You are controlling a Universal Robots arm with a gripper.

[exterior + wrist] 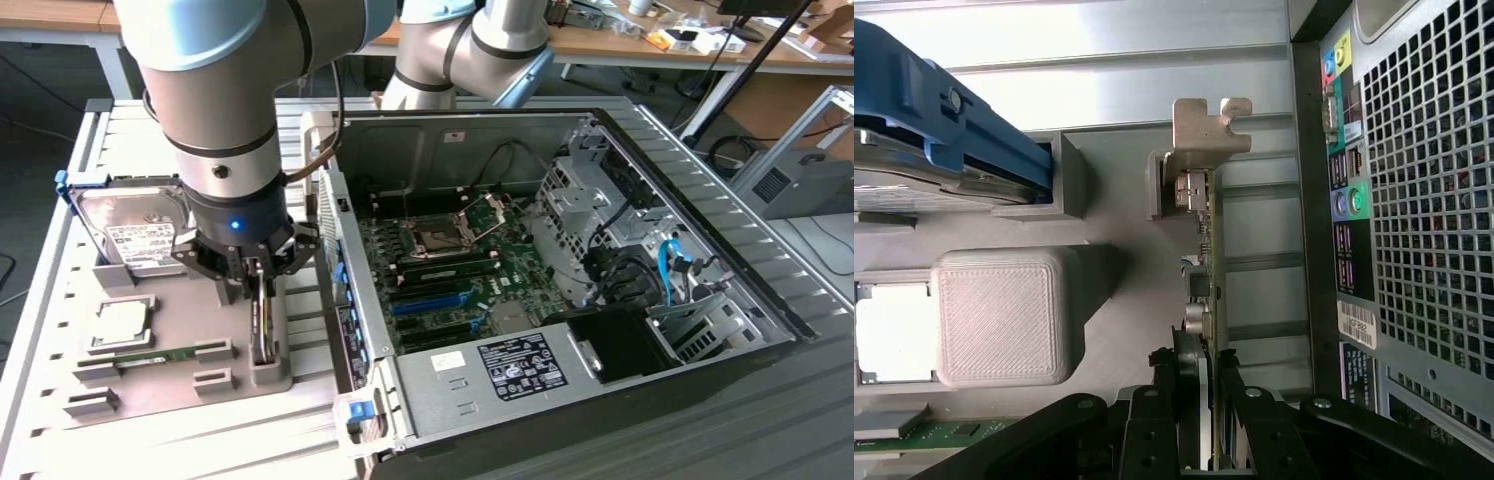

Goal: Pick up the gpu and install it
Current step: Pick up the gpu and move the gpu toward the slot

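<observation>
slatted table (38, 340) is carrying grey tray (180, 315) beside open computer case (707, 230); gripper (260, 278) is pointing straight down, fingers (1172, 410) pinching the upright gpu (1206, 260)

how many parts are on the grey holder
4: hard drive farthest back, cpu in front of it, ram nearest the camera, gpu on edge beside the case. The arm may hide more.
</observation>
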